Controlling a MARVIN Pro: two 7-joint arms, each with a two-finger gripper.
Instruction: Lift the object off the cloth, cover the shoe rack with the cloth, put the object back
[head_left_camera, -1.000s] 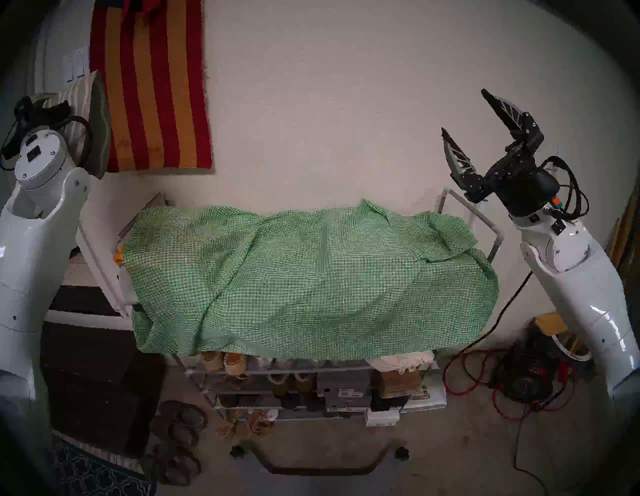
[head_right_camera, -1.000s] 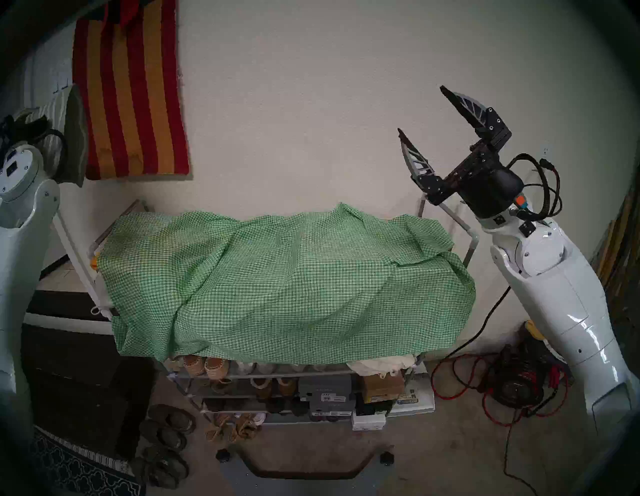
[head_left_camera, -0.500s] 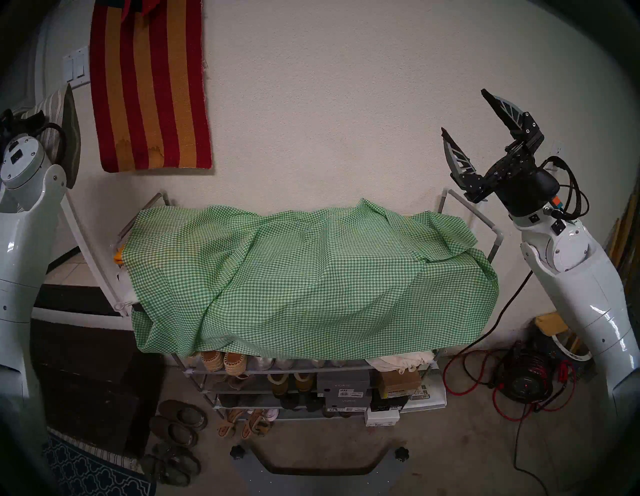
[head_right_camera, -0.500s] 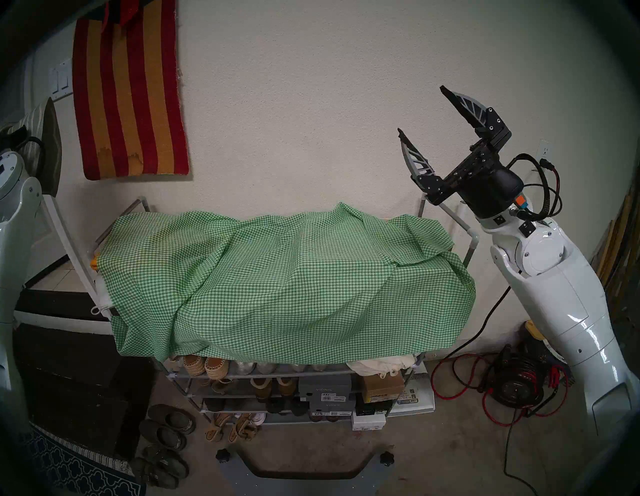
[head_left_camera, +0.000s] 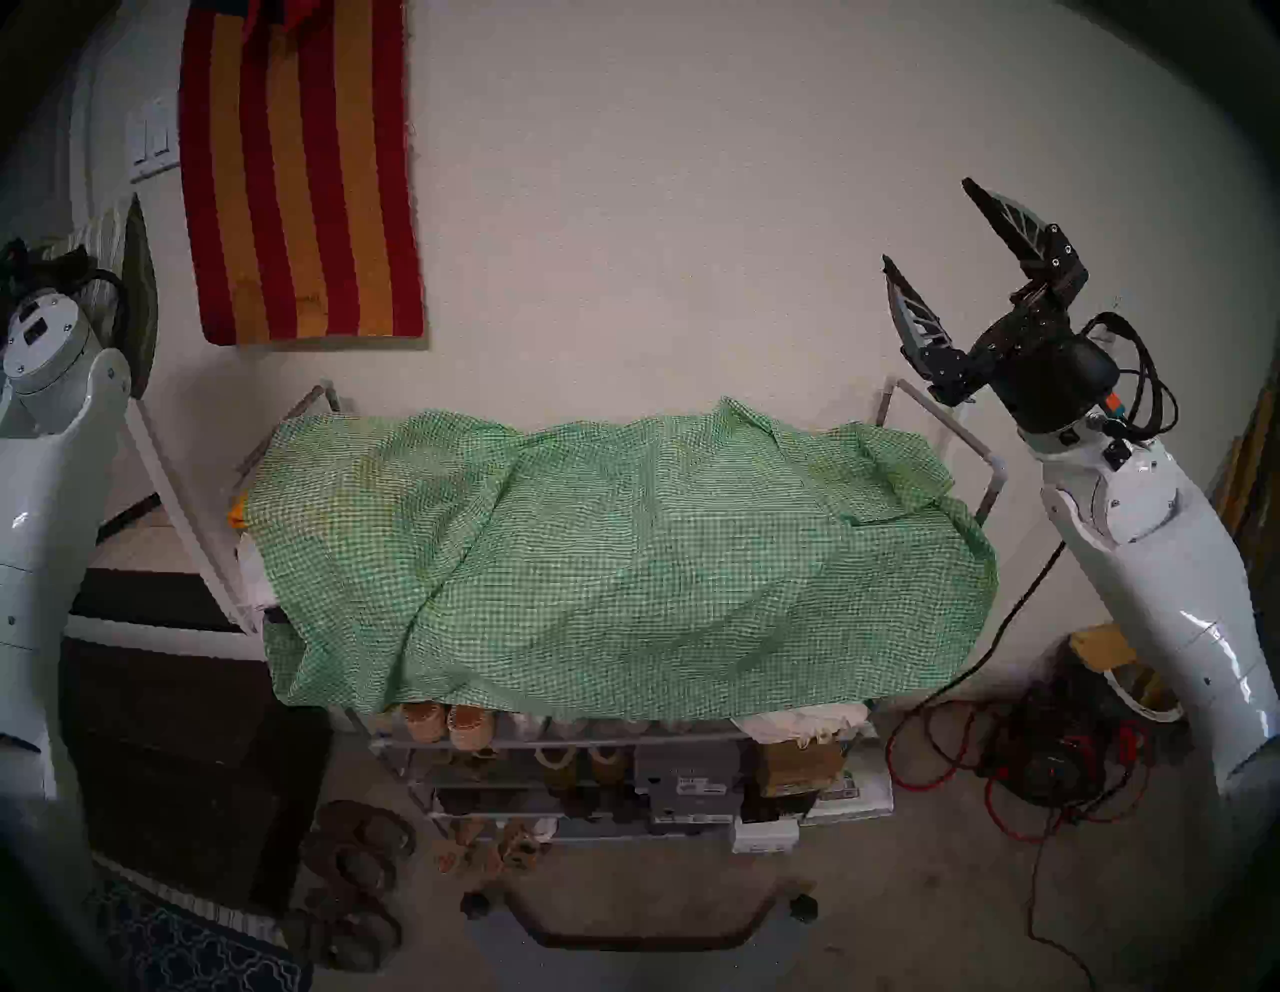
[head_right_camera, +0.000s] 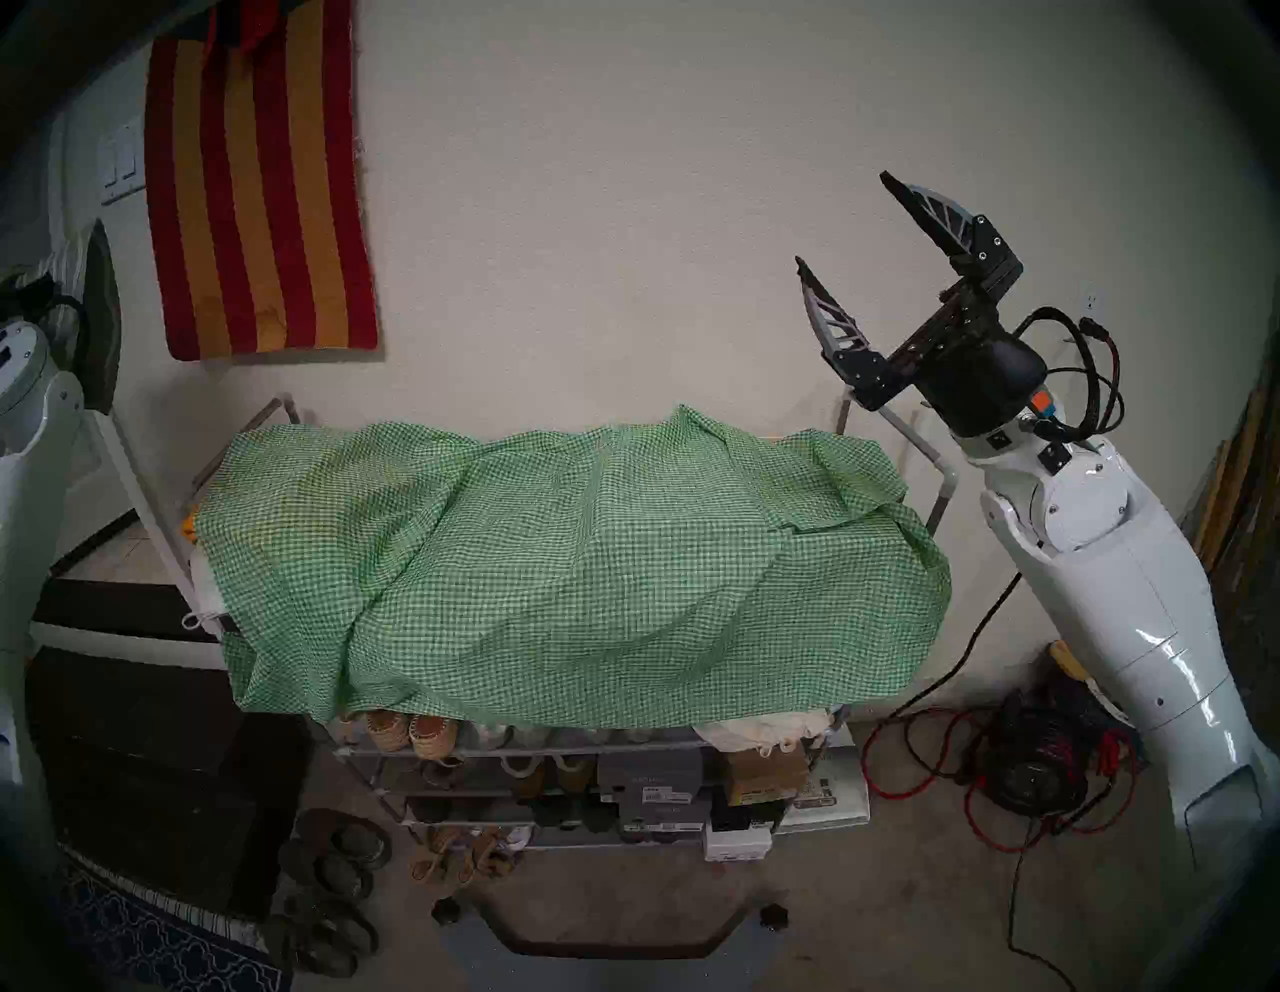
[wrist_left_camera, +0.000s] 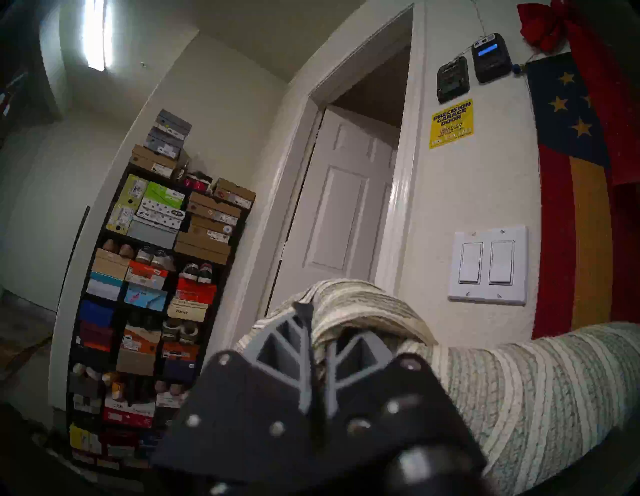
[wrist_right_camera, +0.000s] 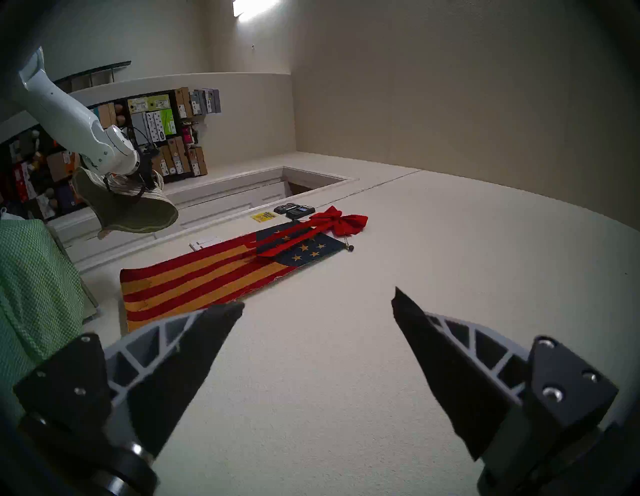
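Two of three steps appear done: the gingham cloth (head_left_camera: 609, 554) is draped over the shoe rack (head_left_camera: 623, 776), and the sun hat (wrist_left_camera: 519, 388), at nine o'clock, is kept pinched in the left gripper (wrist_left_camera: 317, 332). The right gripper (head_left_camera: 928, 228) is held wide, empty. The hat's return is left.
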